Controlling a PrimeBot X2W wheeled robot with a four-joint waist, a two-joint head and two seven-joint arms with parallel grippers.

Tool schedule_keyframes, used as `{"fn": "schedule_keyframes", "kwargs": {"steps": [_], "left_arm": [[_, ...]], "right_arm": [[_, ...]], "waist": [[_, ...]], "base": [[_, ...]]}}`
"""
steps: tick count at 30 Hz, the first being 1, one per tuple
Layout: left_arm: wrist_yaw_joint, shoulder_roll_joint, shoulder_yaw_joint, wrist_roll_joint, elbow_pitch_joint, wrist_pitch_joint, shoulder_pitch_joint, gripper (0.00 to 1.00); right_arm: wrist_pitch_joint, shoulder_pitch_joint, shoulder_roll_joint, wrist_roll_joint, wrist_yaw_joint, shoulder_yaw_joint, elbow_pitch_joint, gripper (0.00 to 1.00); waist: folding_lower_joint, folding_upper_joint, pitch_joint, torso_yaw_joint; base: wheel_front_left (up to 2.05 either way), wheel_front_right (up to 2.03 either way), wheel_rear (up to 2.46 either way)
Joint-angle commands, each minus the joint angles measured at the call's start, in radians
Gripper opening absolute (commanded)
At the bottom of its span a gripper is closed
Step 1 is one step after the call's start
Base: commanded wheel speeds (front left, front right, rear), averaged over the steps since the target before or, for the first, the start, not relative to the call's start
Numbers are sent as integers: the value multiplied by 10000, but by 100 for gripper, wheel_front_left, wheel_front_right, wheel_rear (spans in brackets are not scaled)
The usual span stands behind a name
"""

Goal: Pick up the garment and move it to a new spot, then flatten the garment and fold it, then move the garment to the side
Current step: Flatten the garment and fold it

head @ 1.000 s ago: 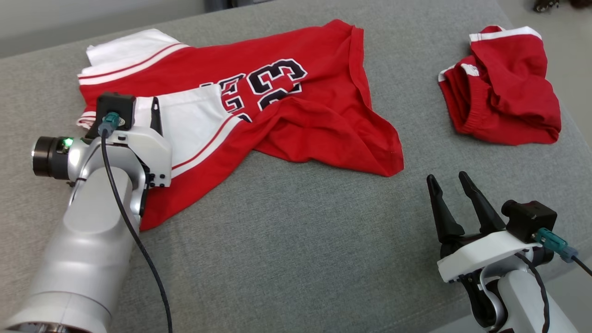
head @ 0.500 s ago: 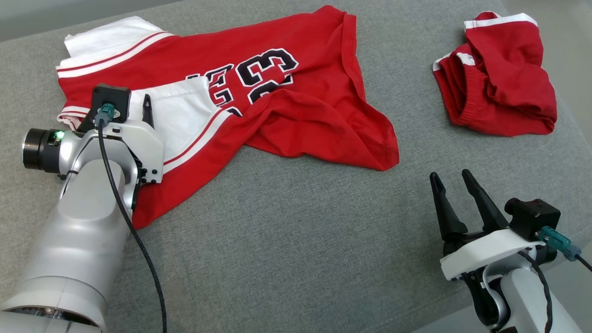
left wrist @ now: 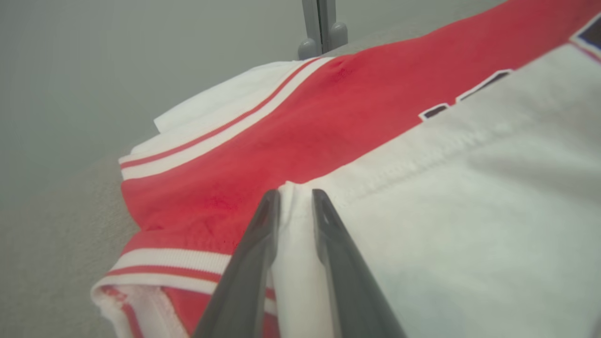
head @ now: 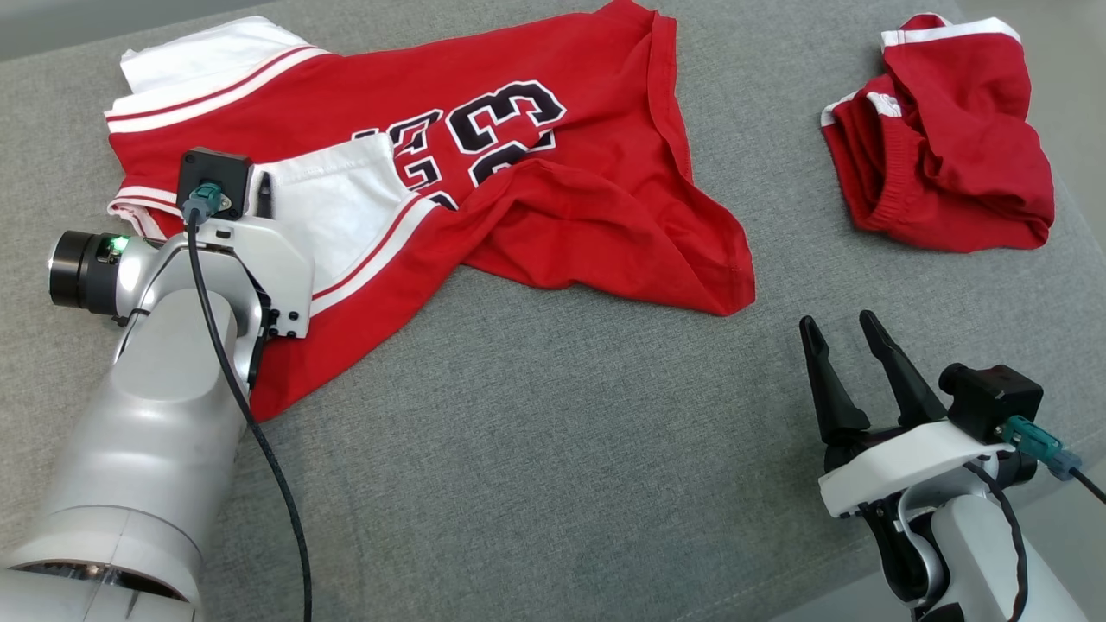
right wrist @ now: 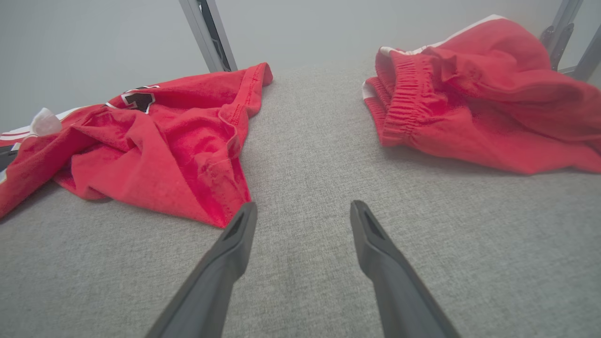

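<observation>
Presently catalogued: one red jersey [head: 553, 216] of soft cloth, with white panels edged in red stripes and black numerals outlined in white.

Location: far left part of the grey fabric-covered bench [head: 536, 432], spread out but rumpled. One white panel lies folded over the numerals, so they cannot be read whole. In the head view the left arm's pale forearm hides the jersey's near-left portion.

Left tool [left wrist: 295, 195]: fingers partly open and closing around a raised pleat of the white panel's stitched hem, at the jersey's left side. In the head view the wrist housing and its camera cover most of this tool, and a single dark finger [head: 263, 197] shows beside them.

Right tool [head: 836, 320]: fingers spread apart with nothing between them, over bare fabric towards the bench's near right corner. It is clear of the jersey's nearest hem corner. Whether the tips touch the bench cannot be told.

One pair of red shorts [head: 950, 173] with an elastic waistband and white trim lies crumpled in a heap at the far right edge, well apart from the jersey. The frame edge cuts off their right side in the right wrist view.

Grey metal upright [right wrist: 206, 33]: stands behind the far edge of the bench, top cut off, background blurred.
</observation>
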Motion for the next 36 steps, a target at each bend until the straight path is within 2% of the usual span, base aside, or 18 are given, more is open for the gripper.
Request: {"fn": "schedule_keyframes", "kwargs": {"steps": [1,12,15,18,21,28,36], "left_arm": [[8,74,-26,-71,42,-90,-135,0],[78,-186,-149,-188,-224,-765,197,0],[202,-327,-256,-58,-1259,-881,573,0],[454,-191,-526,395,-2845,-879,1284,0],[487,-64,-620,608,-4364,-870,1939,0],[66,332,-957,879,-6615,-873,3867,0],[-266,838,-1463,1093,-8104,-873,5777,0]], "right_arm": [[-52,-69,-26,-23,0,-47,46,100],[-52,71,-119,-152,0,-151,219,100],[-52,179,-216,-198,0,-320,231,100],[-50,270,-293,-232,0,-520,243,100],[-52,384,-362,-293,0,-677,318,100],[-52,733,-303,-340,0,-878,558,100],[-50,1085,-157,-477,0,-1247,950,100]], "waist": [[0,0,-11,7],[0,0,-501,350],[0,0,-1014,726],[0,0,-1416,1085],[0,0,-1885,1465],[0,0,-2901,2278],[0,0,-3660,3240]], "base": [[0,0,0],[0,0,0],[0,0,0],[0,0,0],[0,0,0],[0,0,0],[0,0,0]]}}
